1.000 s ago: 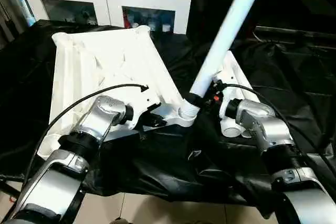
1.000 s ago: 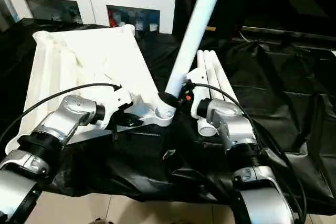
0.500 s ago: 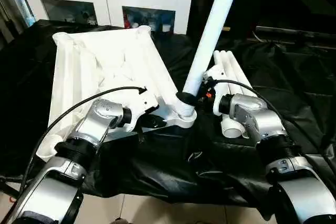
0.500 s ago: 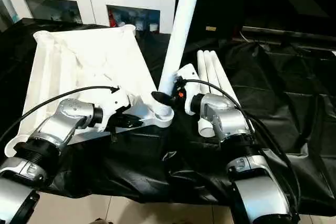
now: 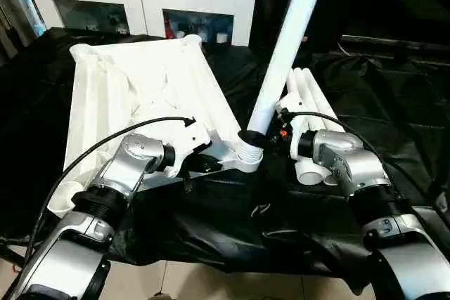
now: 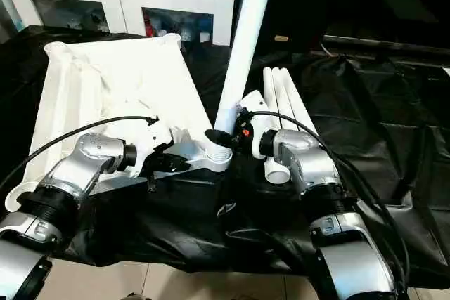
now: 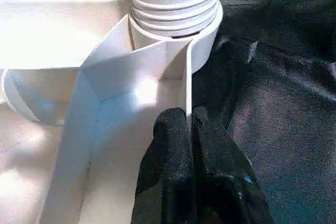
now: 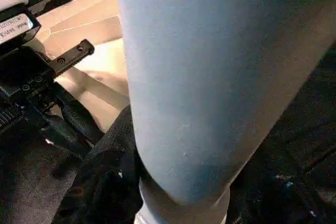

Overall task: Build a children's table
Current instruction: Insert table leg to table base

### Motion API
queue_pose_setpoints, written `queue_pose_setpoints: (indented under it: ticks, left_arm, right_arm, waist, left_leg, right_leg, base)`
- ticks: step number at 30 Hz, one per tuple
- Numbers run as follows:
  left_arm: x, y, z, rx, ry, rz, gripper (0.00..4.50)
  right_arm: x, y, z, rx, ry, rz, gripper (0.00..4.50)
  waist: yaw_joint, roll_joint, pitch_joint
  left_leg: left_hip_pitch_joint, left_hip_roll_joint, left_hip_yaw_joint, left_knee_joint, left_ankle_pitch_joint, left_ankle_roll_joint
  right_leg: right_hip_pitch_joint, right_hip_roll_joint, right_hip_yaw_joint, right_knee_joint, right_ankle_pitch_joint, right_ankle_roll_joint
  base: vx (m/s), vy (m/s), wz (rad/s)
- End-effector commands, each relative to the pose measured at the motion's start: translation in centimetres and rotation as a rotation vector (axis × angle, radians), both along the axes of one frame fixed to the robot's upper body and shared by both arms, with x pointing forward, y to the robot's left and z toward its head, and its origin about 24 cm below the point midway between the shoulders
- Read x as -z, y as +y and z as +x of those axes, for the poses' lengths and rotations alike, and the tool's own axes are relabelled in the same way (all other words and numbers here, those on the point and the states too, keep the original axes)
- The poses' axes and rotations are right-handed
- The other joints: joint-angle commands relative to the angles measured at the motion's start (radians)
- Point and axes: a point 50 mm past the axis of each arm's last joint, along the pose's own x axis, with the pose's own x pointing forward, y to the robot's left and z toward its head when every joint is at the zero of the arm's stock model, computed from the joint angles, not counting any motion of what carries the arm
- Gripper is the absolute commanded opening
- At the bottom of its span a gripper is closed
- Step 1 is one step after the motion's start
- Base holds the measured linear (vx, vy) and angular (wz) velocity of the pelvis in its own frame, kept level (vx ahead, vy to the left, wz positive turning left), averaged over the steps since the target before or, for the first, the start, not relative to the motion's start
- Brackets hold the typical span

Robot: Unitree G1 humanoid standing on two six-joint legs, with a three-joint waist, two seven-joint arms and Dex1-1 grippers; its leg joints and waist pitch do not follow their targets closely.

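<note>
Tabletop (image 5: 140, 96) lies underside-up on black cloth. Right gripper (image 6: 230, 135) clasps first leg (image 5: 285, 47), threads part-seated in near corner socket (image 5: 247, 158), tilted. Left gripper (image 7: 190, 129) pinches tabletop rim. Three spare legs (image 6: 281, 100) beside, unfitted.

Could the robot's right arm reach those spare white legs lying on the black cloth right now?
Probably not yet. The spare legs lie close beside the right gripper, with nothing between, but that gripper is closed around the leg standing in the tabletop corner socket. It would have to let go first.
</note>
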Motion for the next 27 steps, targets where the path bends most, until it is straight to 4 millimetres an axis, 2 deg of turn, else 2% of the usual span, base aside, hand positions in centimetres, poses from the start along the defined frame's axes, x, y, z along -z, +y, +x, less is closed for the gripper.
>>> queue_pose_setpoints:
  ticks: [1,2,3,5,11,13,18,19,21,25,27]
  left_arm:
    - [0.5,-0.4,-0.4,0.027,0.030,-0.018,0.00]
    - [0.5,-0.5,-0.4,0.030,0.029,-0.018,0.00]
    - [0.5,-0.5,-0.4,0.031,0.029,-0.018,0.00]
    - [0.4,-0.6,-0.4,0.034,0.029,-0.019,0.00]
    - [0.4,-0.7,-0.4,0.025,0.026,-0.023,0.00]
    - [0.3,-0.8,-0.3,0.019,0.022,-0.025,0.00]
    - [0.3,-0.8,-0.2,0.011,0.016,-0.023,0.00]
    - [0.3,-0.8,-0.2,0.011,0.015,-0.023,0.00]
    - [0.3,-0.8,-0.1,0.007,0.010,-0.022,0.00]
    - [0.2,-0.8,0.1,0.001,0.003,-0.015,0.00]
    - [0.2,-0.8,0.1,0.002,0.003,-0.011,0.00]
  right_arm:
    - [2.3,-0.4,-0.8,0.016,0.097,-0.057,1.87]
    - [2.4,-0.5,-0.8,0.024,0.096,-0.053,1.87]
    - [2.4,-0.5,-0.9,0.025,0.095,-0.052,1.87]
    - [2.6,-0.6,-0.9,0.042,0.092,-0.033,1.87]
    - [3.5,-1.3,-1.0,0.139,0.137,0.085,1.87]
    - [4.1,-1.8,-1.3,0.168,0.148,0.100,1.87]
    - [5.0,-2.3,-2.1,0.193,0.153,0.098,1.87]
    - [5.1,-2.3,-2.2,0.193,0.150,0.095,1.87]
    - [5.4,-2.2,-2.7,0.182,0.093,0.037,1.87]
    - [5.2,-1.5,-3.0,0.172,0.043,0.003,1.87]
    - [5.1,-1.3,-3.1,0.160,0.032,-0.006,1.87]
  waist:
    - [0.004,0.011,-0.066]
    - [0.004,0.011,-0.066]
    - [0.004,0.015,-0.066]
    - [0.003,0.012,-0.066]
    - [0.002,0.017,-0.066]
    - [0.003,0.015,-0.066]
    - [0.007,0.018,-0.068]
    - [0.009,0.025,-0.069]
    - [0.010,0.022,-0.068]
    - [0.010,0.029,-0.067]
    - [0.008,0.028,-0.066]
  left_leg:
    - [0.014,0.023,-0.004,-0.058,-0.238,0.006]
    - [0.013,0.023,-0.004,-0.058,-0.238,0.006]
    - [0.013,0.022,-0.005,-0.059,-0.240,0.004]
    - [0.014,0.022,-0.003,-0.058,-0.244,0.005]
    - [0.014,0.023,-0.004,-0.059,-0.254,0.005]
    - [0.014,0.023,-0.004,-0.059,-0.255,0.006]
    - [0.014,0.023,-0.004,-0.059,-0.245,0.010]
    - [0.015,0.023,-0.004,-0.059,-0.243,0.010]
    - [0.014,0.022,-0.004,-0.060,-0.248,0.009]
    - [0.016,0.021,-0.005,-0.062,-0.267,0.004]
    - [0.018,0.021,-0.006,-0.064,-0.292,0.001]
  right_leg:
    - [0.050,-0.073,0.046,-0.077,-0.219,-0.206]
    - [0.050,-0.072,0.046,-0.077,-0.216,-0.207]
    - [0.050,-0.072,0.046,-0.076,-0.217,-0.207]
    - [0.050,-0.072,0.047,-0.077,-0.214,-0.207]
    - [0.050,-0.072,0.046,-0.080,-0.215,-0.214]
    - [0.051,-0.073,0.045,-0.080,-0.220,-0.213]
    - [0.051,-0.072,0.045,-0.078,-0.197,-0.217]
    - [0.051,-0.073,0.046,-0.077,-0.194,-0.218]
    - [0.051,-0.071,0.045,-0.080,-0.196,-0.210]
    - [0.049,-0.070,0.045,-0.083,-0.228,-0.197]
    - [0.047,-0.070,0.045,-0.088,-0.270,-0.187]
  base:
    - [0.000,0.000,0.00]
    - [0.000,0.000,0.00]
    - [0.000,0.000,0.00]
    - [0.000,0.000,0.00]
    - [0.000,0.000,0.00]
    - [0.000,0.000,0.00]
    - [0.000,0.000,0.00]
    - [0.000,0.000,0.00]
    - [0.000,0.000,0.00]
    - [0.000,0.000,0.00]
    - [0.000,0.000,0.00]
